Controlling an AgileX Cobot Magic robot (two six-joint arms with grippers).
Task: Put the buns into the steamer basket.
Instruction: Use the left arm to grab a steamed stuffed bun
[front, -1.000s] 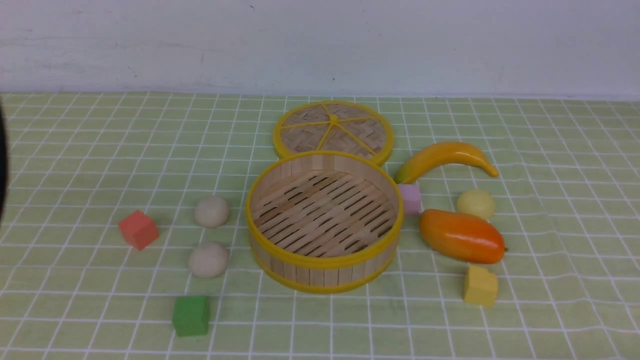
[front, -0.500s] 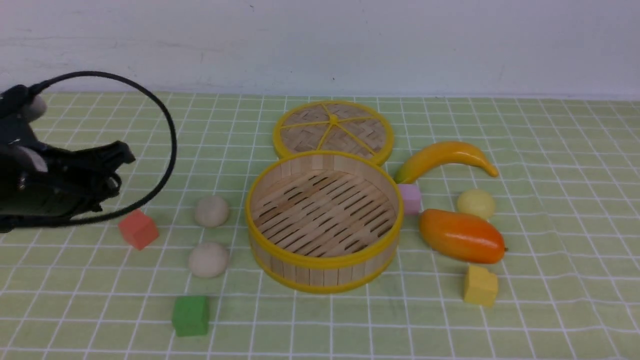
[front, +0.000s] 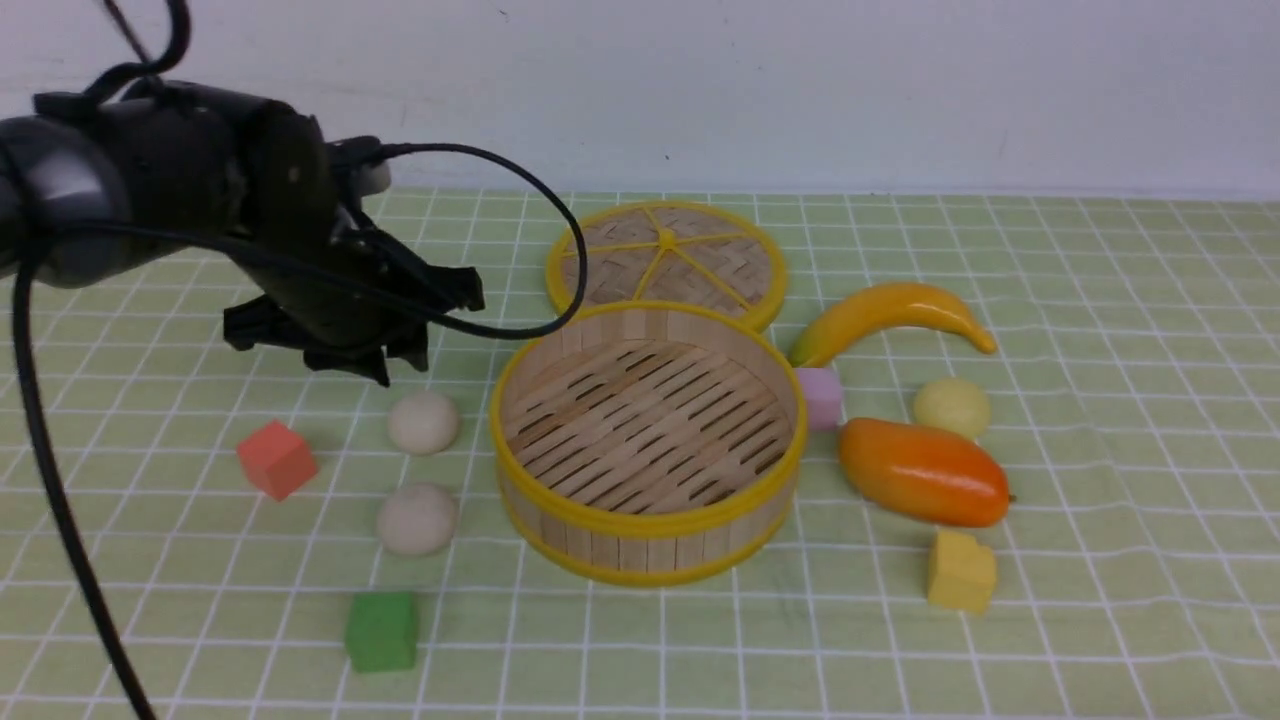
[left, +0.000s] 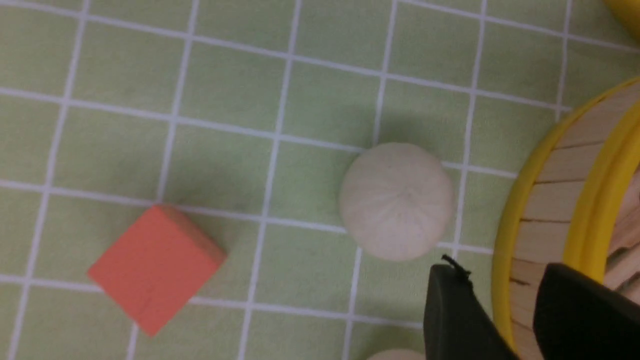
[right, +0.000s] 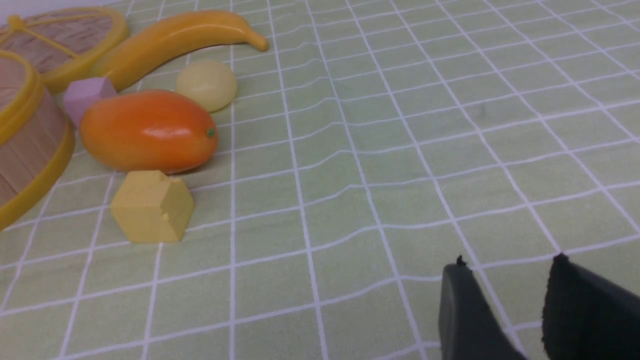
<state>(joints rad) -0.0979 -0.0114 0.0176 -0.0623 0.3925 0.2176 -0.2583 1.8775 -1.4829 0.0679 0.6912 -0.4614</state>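
- The black left gripper (left: 500, 292) hangs above the cloth with its two fingers apart and nothing between them. In the left wrist view, the gap frames the outer wall of the round bamboo steamer basket (front: 640, 552) with yellow rims.
- Just beside the fingertips, an off-white round bun (front: 424, 422) lies on the cloth, untouched and a little apart from the basket's left wall.
- A second off-white bun (front: 417, 519) lies nearer the robot. To the left of the pair is a red-orange cube (front: 277, 459), and a green cube (front: 381, 631) sits closest to the robot.
- The basket stands upright in the middle of the pale green checked cloth (front: 1100, 300), and all three buns lie outside it.
- Behind the basket lies a flat woven lid (front: 667, 262) with yellow spokes.
- To the right of the basket, a pink cube (front: 820, 397) sits against its wall.
- Near the pink cube are a yellow banana (front: 890, 315) and an orange mango (front: 923, 472). The pale yellow bun (front: 951, 407) lies between them.
- A yellow block (front: 961, 571) sits nearer the robot.
- The right gripper (right: 510, 280) shows only in its own wrist view. It is low over the cloth, well apart from that group, with its fingers spread and holding nothing.
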